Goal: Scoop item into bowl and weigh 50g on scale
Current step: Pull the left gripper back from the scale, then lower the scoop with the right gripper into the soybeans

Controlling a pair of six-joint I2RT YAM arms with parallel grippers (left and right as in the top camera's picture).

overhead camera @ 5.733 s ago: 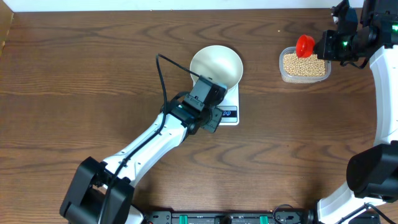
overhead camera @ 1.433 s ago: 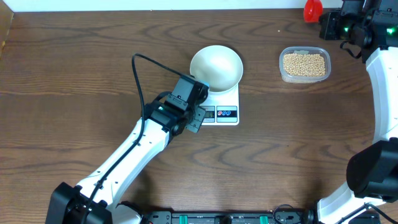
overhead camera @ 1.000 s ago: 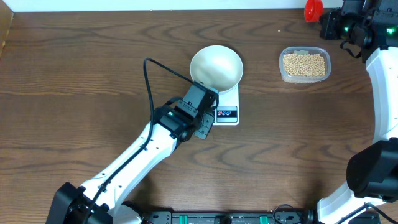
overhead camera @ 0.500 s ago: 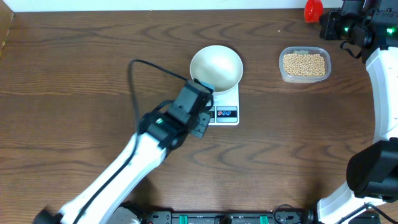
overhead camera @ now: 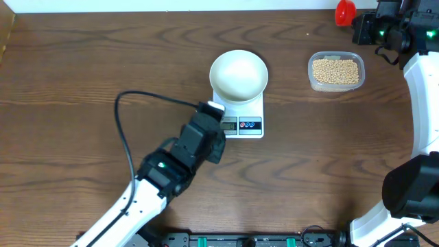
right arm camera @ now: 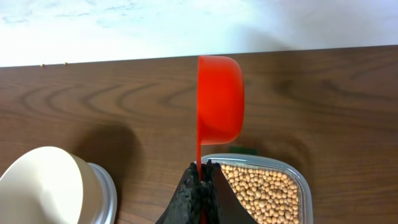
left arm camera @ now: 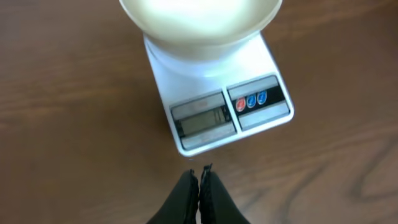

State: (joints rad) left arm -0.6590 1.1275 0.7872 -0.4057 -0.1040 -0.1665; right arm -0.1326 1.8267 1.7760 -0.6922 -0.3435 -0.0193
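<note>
Clamped at its thin handle, the red scoop [right arm camera: 220, 99] sits between the fingers of the right gripper [right arm camera: 200, 179], which are squeezed tight on it. The scoop stands on edge with its cup pointing away from the wrist, so its inside cannot be seen from there. From overhead the scoop [overhead camera: 345, 10] hangs at the far edge of the wooden table [overhead camera: 82, 75], beyond the clear plastic tub [overhead camera: 312, 81] and not touching it. The soybeans [overhead camera: 335, 71] lie in that tub, a loose tan-yellow layer across its floor; the right wrist view shows them [right arm camera: 261, 186] just below the gripper.

Well apart from the tub, toward the middle of the table, the white bowl [overhead camera: 238, 74] rests on the back part of the white kitchen scale [overhead camera: 251, 110]. Its inside shows plain white. In the left wrist view the bowl [left arm camera: 199, 18] overhangs the scale's platform, and the front strip carries a grey display [left arm camera: 202, 120] beside small round red and blue buttons [left arm camera: 250, 99]. Something dark shows in the display, perhaps digits, but it is too blurred to read, and no brand name is legible on the scale [left arm camera: 186, 81].

Near the front edge of the scale, apart from it, the left gripper [left arm camera: 199, 186] hovers with its black fingers pressed together and nothing between them.
</note>
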